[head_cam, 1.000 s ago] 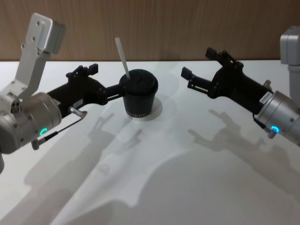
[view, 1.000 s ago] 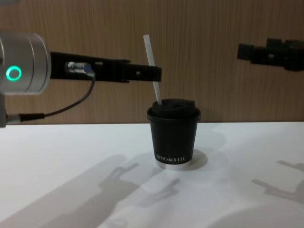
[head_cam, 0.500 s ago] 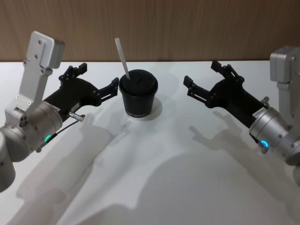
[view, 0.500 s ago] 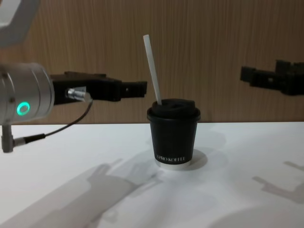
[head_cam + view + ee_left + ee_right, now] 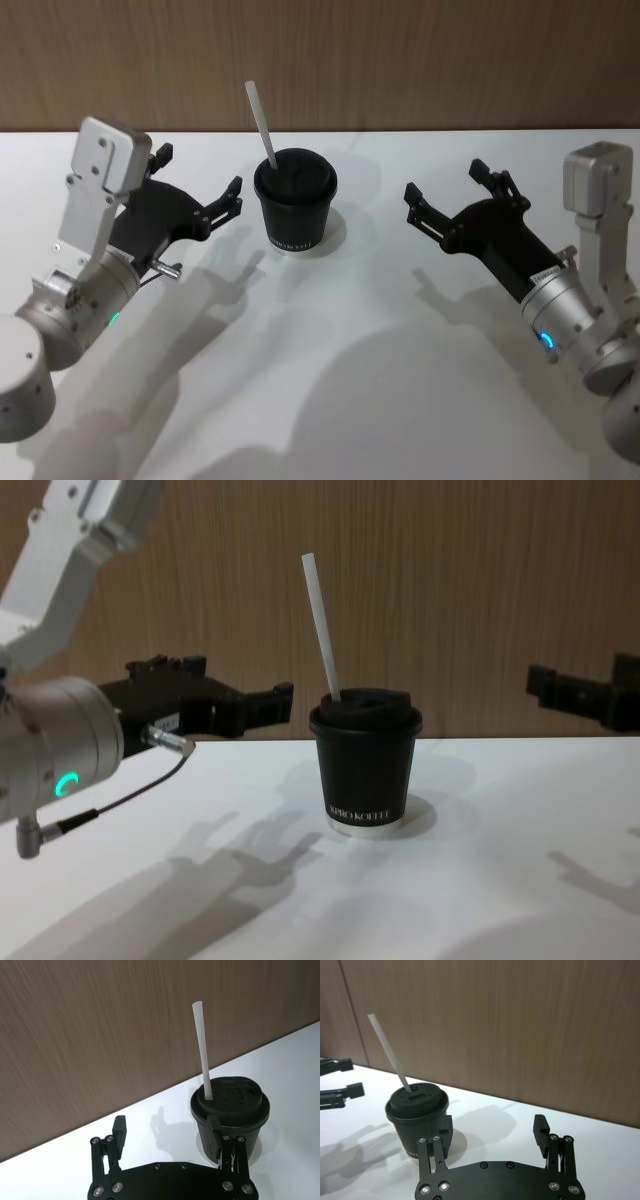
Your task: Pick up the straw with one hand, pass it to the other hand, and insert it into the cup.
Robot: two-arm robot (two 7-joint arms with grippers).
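Chest view: thin white straw (image 5: 322, 628) stands tilted in domed-lid black paper cup (image 5: 366, 763); both end effectors released, empty.

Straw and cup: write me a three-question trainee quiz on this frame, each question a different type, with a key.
1. True or false: the straw stands in the lid of the cup.
2. Which gripper holds the straw?
A. left gripper
B. right gripper
C. neither
3. Fill in: in the chest view, the top of the straw leans toward the robot's ____ side.

Key
1. True. Its lower end goes into a hole in the lid.
2. C. Both grippers sit apart from the cup, one on each side, jaws open and empty.
3. Left.
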